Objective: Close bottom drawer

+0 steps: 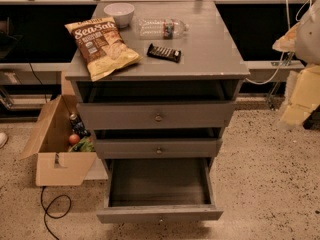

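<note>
The bottom drawer (159, 213) of the grey cabinet (210, 59) is pulled far out toward me. Its slim front panel has a tiny centre knob (160, 219), and its dark grey inside (159, 181) holds nothing. My gripper (296, 111) hangs blurred at the right edge of the view, higher than the cabinet top. It is well to the right of the cabinet, above the floor, and touches nothing.
The top drawer (156, 115) and middle drawer (157, 147) stand slightly out. On the cabinet lie a chip bag (101, 46), a white bowl (119, 13), a plastic bottle (162, 28) and a dark bar (164, 52). An open cardboard box (52, 151) and a black cable (52, 211) are on the floor at left.
</note>
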